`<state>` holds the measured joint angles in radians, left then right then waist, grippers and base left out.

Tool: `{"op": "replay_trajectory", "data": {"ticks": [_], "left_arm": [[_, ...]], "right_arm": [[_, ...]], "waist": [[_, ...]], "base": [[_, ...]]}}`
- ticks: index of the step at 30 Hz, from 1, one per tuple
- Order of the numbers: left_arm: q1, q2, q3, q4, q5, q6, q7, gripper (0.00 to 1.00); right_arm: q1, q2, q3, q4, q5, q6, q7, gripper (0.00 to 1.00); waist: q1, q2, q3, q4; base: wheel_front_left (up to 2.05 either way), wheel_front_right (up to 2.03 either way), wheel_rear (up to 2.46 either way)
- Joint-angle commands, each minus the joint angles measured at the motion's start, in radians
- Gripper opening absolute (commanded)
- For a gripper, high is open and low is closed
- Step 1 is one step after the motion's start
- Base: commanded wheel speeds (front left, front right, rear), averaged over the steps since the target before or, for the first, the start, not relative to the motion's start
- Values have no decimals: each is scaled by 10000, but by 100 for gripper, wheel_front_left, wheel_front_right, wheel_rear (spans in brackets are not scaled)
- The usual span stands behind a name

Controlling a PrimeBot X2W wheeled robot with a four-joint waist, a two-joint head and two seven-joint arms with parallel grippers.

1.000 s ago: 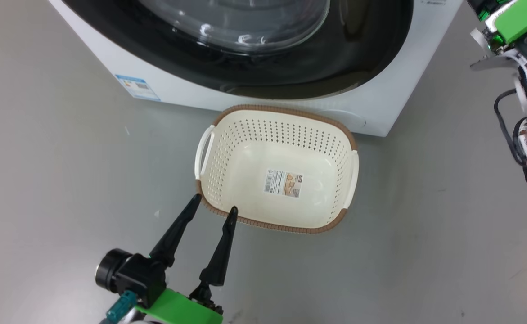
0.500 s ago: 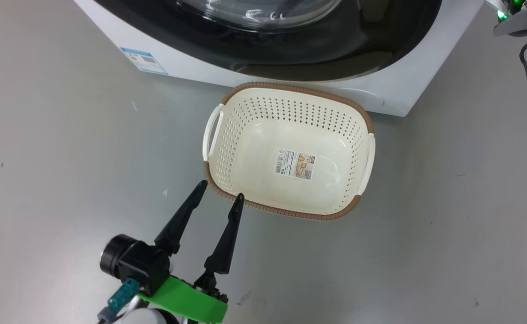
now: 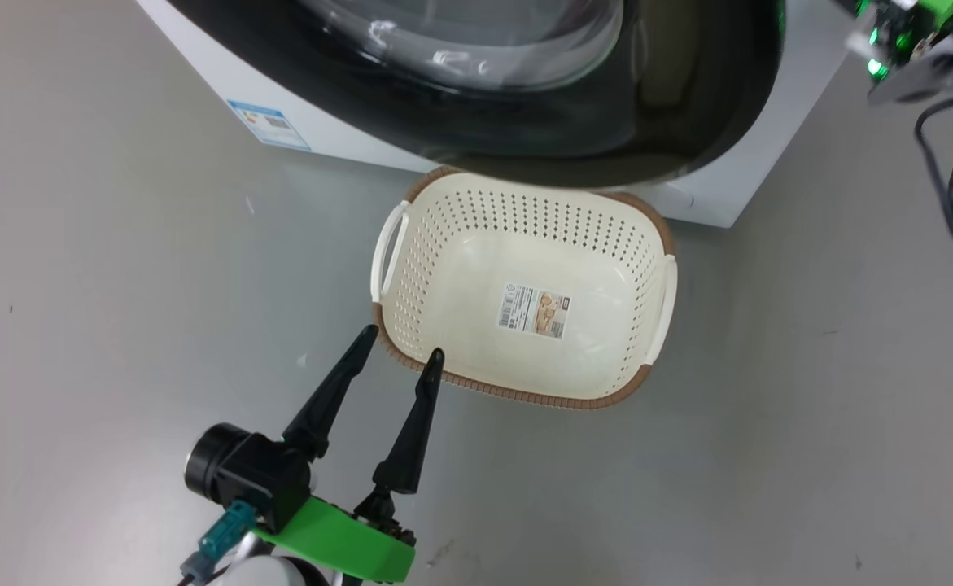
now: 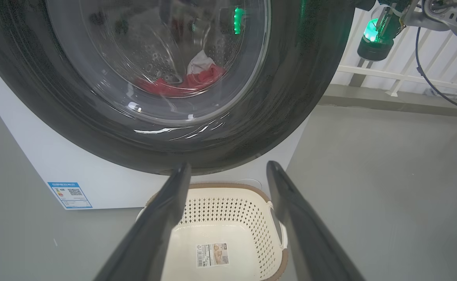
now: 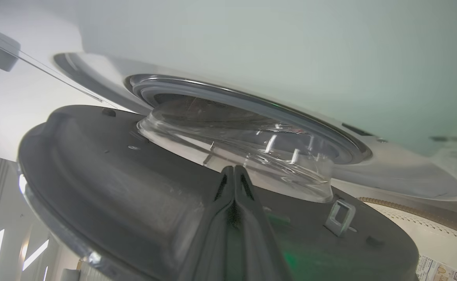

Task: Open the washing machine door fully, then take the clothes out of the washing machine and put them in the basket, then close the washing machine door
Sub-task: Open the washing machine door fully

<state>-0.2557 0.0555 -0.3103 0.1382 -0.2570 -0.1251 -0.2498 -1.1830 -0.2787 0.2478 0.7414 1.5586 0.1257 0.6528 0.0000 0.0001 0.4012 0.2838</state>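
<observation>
The washing machine door [image 3: 574,138] is seen swung partway out from the washing machine [image 3: 330,138], its black rim overhanging the far edge of the basket [image 3: 525,397]. The basket is placed empty on the floor [image 3: 118,285] just in front, presumably so that garments can be dropped straight in. The left pincer [image 3: 403,342] is held wide open and empty just beside the basket's near corner, apparently in readiness. The right pincer [image 5: 234,171] is closed on nothing, its fingers pressed together along the door's inner face, probably to lever it wider. The clothes [image 4: 197,80] — red, with a white part — are shown by the left wrist view, lying in the drum behind the glass. The gap between the door and the grey rubber ring [image 5: 197,86] is given by the right wrist view.
</observation>
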Motion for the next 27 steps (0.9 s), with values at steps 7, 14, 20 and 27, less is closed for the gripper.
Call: {"op": "replay_trajectory", "data": {"ticks": [7, 14, 20, 27], "left_arm": [[201, 118, 377, -123, 67, -55, -120, 100], [426, 126, 461, -140, 127, -56, -120, 100], [635, 123, 525, -174, 186, -56, -120, 100], [766, 133, 549, -233, 240, -56, -120, 100]], "right_arm": [[1400, 527, 395, -1150, 194, 50, 399, 0], [2171, 616, 523, -1707, 283, 50, 557, 0], [2845, 735, 685, -2140, 405, 50, 794, 0], [3396, 866, 899, -2520, 470, 50, 1028, 0]], "waist": [[0, -1, -535, -141], [0, -1, -811, -236], [0, -1, -1093, -330], [0, -1, -1259, -401]], "base": [[0, 0, 0], [0, 0, 0], [0, 0, 0], [0, 0, 0]]}}
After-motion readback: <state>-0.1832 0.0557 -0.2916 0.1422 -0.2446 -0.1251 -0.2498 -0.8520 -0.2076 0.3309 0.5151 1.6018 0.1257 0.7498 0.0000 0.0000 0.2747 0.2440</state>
